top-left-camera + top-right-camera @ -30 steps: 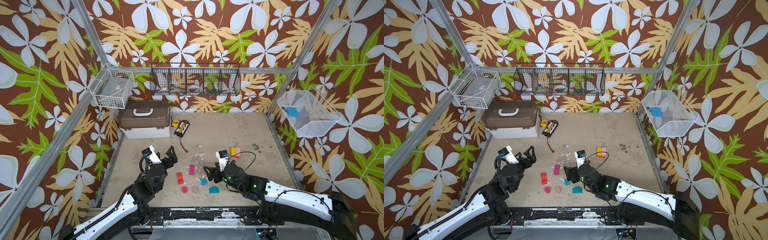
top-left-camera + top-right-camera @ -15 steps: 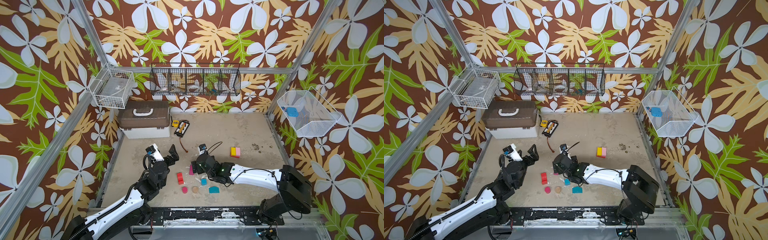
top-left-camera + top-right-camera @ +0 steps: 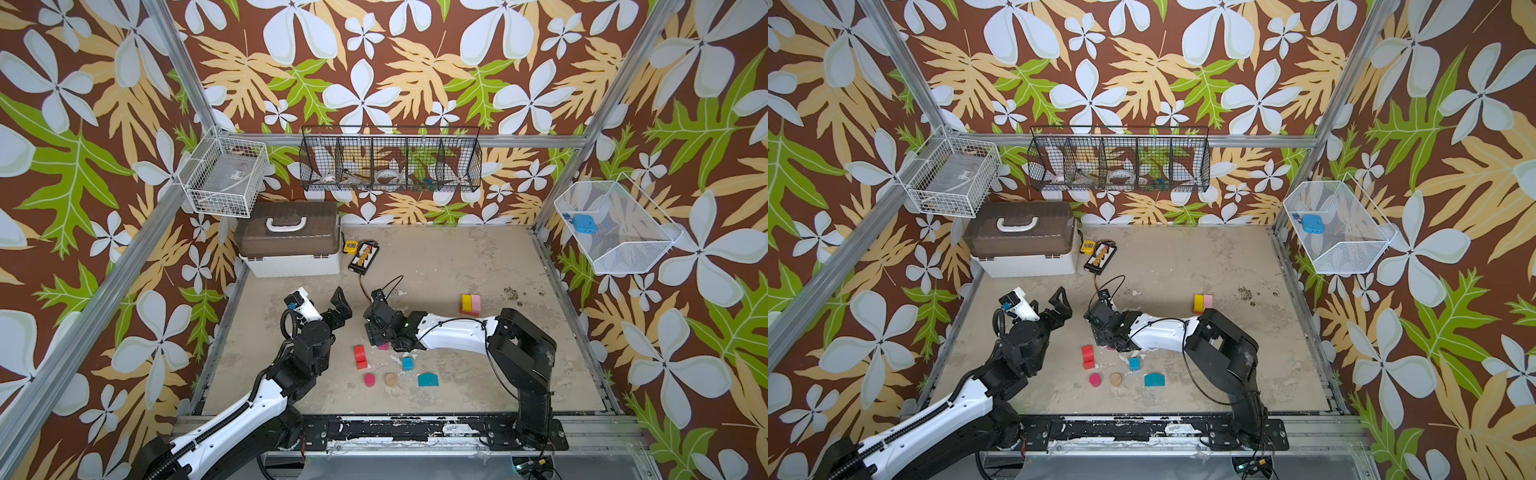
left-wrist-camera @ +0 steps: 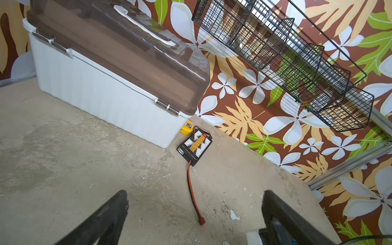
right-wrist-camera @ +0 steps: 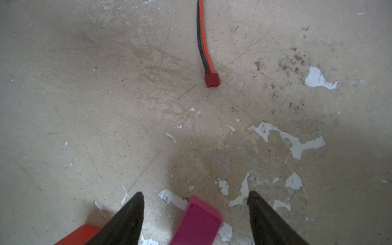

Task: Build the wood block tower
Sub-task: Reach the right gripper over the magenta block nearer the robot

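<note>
Near the bench [image 3: 457, 257] middle, a flat magenta wooden brick [image 5: 197, 222] lies between the right jaws, which stand open astride it without touching, beside a red brick [image 3: 360, 356] and a teal house-shaped piece [image 3: 428, 379]. Well apart stands a low stack [image 3: 471, 303] topped with yellow and pink bricks. Raised nearby, the left jaws gape wide and empty; print on the black connector board [image 4: 195, 146] is too small to read.

I'm working the right arm low and the left raised, front centre. Left arm [image 3: 257, 399] is reaching forward from the front-left corner with the wrist lifting up and tilting toward the back. Left tool [image 4: 195, 194] is standing with its jaws spread wide, gripping nothing. Right arm [image 3: 453, 332] is folding at the elbow and stretching leftward across the middle, forearm lying nearly level. Right tool [image 5: 195, 194] is pointing steeply down, jaws parted and gripping nothing. The two tools are sitting near each other, not touching.
</note>
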You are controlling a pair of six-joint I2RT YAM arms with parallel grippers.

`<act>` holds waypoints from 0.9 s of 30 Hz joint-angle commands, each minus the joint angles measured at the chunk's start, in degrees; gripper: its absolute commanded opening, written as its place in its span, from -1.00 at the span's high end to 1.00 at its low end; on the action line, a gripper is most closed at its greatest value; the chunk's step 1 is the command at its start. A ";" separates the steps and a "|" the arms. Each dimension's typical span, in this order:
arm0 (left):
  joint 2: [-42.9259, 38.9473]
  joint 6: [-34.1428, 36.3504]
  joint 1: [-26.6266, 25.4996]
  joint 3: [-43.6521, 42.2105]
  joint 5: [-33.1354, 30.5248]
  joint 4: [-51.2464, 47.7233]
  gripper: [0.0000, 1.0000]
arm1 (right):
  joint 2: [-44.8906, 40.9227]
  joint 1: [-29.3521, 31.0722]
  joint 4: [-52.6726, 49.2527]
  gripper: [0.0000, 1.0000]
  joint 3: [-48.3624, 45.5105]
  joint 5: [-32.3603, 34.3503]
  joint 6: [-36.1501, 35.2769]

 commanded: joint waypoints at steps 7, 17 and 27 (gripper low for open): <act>-0.45 2.37 0.07 0.42 -4.89 -0.01 -0.99 | -1.83 2.29 -0.72 -0.55 -3.93 2.48 0.75; -2.94 2.83 0.07 0.39 -5.33 -2.00 -0.99 | -1.29 3.36 -0.01 -0.27 -6.81 3.63 2.33; -6.35 3.00 0.07 -0.86 -4.62 -1.62 -0.99 | -2.75 3.30 -2.64 -0.16 -7.62 8.13 2.90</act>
